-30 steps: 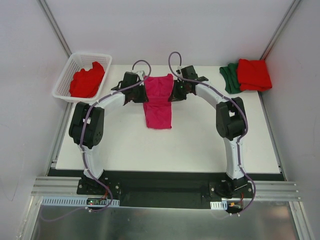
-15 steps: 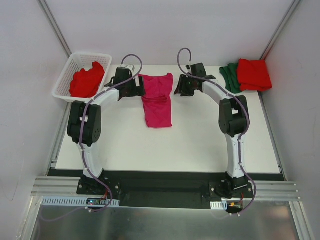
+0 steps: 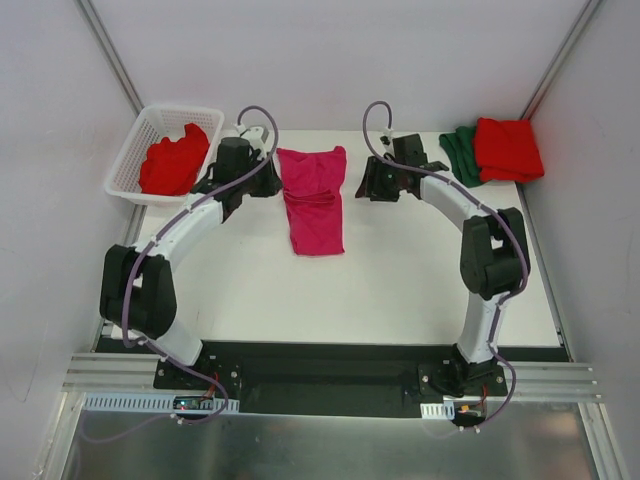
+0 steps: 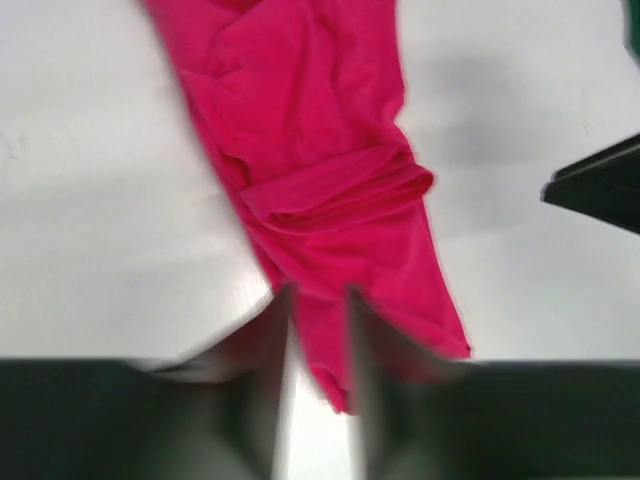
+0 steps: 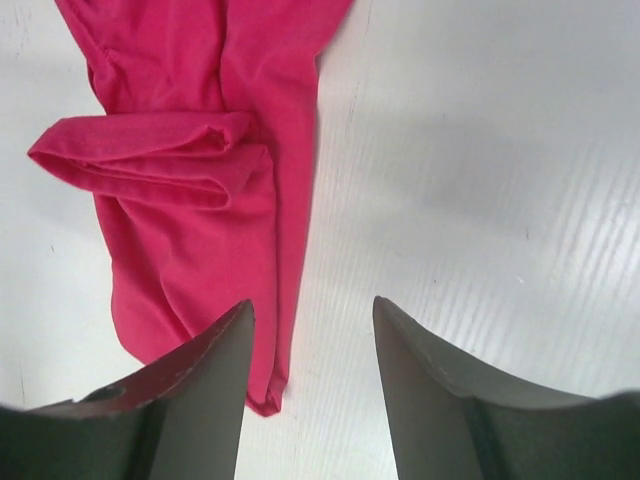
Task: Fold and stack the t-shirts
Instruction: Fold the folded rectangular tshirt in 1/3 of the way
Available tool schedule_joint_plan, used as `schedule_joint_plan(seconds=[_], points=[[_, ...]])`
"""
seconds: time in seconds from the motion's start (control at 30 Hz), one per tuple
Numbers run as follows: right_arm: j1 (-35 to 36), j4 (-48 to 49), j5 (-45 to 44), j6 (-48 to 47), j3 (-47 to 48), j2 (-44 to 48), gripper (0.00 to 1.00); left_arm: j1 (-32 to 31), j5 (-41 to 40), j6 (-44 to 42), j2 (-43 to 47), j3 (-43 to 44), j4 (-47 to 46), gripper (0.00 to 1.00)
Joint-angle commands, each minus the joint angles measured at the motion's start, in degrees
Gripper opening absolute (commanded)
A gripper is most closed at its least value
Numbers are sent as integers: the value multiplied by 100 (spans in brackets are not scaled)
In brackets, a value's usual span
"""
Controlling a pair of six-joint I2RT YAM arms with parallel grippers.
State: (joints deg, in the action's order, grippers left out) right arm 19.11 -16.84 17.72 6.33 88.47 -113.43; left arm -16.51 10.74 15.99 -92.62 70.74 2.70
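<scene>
A magenta-pink t-shirt [image 3: 315, 205] lies folded into a long strip at the middle back of the table, with a small crosswise fold at its middle. My left gripper [image 3: 266, 182] hovers just left of the shirt's far corner. In the left wrist view its blurred jaws [image 4: 320, 315] stand only narrowly apart over the shirt's corner [image 4: 320, 150], gripping nothing. My right gripper [image 3: 364, 184] hangs off the shirt's far right side. It is open [image 5: 312, 305], over bare table beside the cloth's edge [image 5: 190, 150].
A white lattice basket [image 3: 130, 160] at the back left holds a crumpled red shirt [image 3: 172, 165]. At the back right a folded red shirt [image 3: 508, 148] lies on a folded dark green one [image 3: 460, 155]. Grey walls close in both sides.
Both grippers let go of the magenta shirt's sides, about midway along, and drew outward, away from it. The left arm's elbow swung down and left. The shirt stays flat.
</scene>
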Motion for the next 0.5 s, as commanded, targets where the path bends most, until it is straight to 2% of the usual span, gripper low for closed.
schedule_joint_plan(seconds=[0.0,0.27,0.47], points=[[13,84,-172,-184,-417,812,54,-334,340,-35,323,-482,-173,0],[22,58,-313,-167,-1173,1516,54,-1371,94,53,-273,-570,-656,0],[13,-3,-330,-228,-1411,1753,54,-1504,-63,62,-915,-237,-867,0]])
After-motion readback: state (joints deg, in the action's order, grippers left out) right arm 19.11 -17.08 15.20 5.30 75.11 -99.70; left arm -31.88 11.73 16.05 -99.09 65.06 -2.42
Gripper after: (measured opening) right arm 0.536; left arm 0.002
